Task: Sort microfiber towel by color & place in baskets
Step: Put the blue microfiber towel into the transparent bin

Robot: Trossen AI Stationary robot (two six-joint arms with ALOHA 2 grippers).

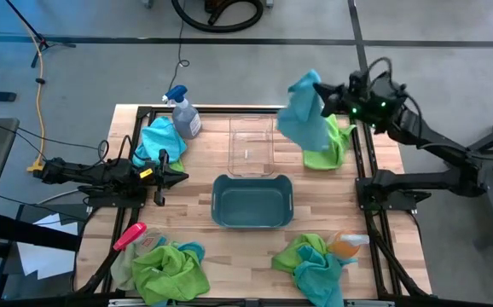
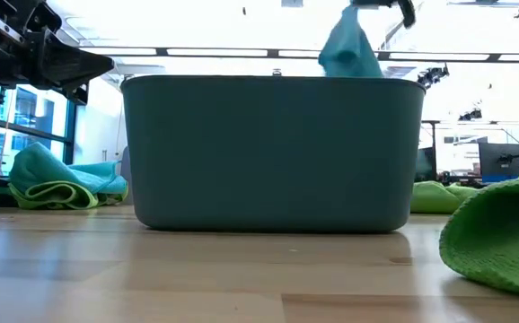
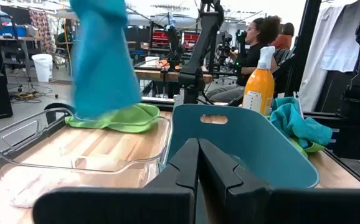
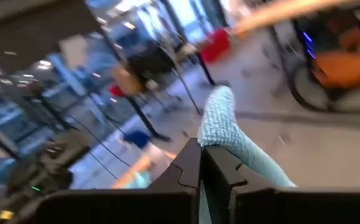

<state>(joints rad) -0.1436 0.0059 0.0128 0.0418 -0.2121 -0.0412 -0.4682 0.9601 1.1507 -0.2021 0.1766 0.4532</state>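
My right gripper (image 1: 321, 92) is up in the air over the table's far right part, shut on a turquoise towel (image 1: 302, 115) that hangs between the clear bin (image 1: 252, 145) and a lime green towel (image 1: 333, 147) lying flat on the table. The hanging towel also shows above the dark teal bin (image 2: 273, 152) as a turquoise towel (image 2: 349, 49) in the low view. My left gripper (image 1: 175, 176) waits shut and empty at the left, pointing at the teal bin (image 1: 252, 202). Its shut fingers (image 3: 200, 163) show in its own wrist view. My right gripper pinches the turquoise towel between its two fingers, and a bunched fold (image 4: 220, 124) pokes out past the fingertips. The fingers reach in roughly level from the table's right. The towel hangs slack below them, lifted clear of the table and of the green towel (image 3: 114, 118).
Mixed piles of green and turquoise towels lie at the near left (image 1: 168, 271), the near right (image 1: 315, 260) and the left (image 1: 157, 141). A spray bottle (image 1: 183, 115) stands by the clear bin. A clear spray bottle with a pink head (image 1: 130, 236) and an orange bottle (image 1: 346, 246) lie by the near piles. People sit beyond the table (image 3: 258, 37).
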